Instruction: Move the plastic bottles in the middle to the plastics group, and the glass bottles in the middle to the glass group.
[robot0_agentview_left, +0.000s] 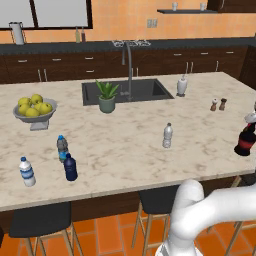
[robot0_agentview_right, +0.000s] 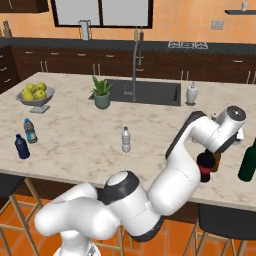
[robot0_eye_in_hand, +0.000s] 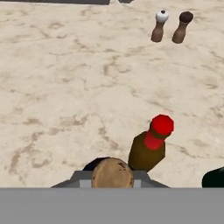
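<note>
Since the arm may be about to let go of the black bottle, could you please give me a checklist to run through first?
1. Fingers shut on the black bottle: ok.
2. Black bottle upright: not ok, it leans.
3. Black bottle next to the brown red-topped bottle: ok.
4. Black bottle's base resting on the counter: cannot tell.
5. Clear greyish bottle sorted to the water bottles: not ok, it stands mid-counter.

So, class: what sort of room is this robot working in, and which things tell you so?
A home kitchen, rendered rather than real. A marble-look island counter holds a sink with a tall tap, dark cabinets line the orange back wall, and bar stools stand along the island's near edge.
</note>
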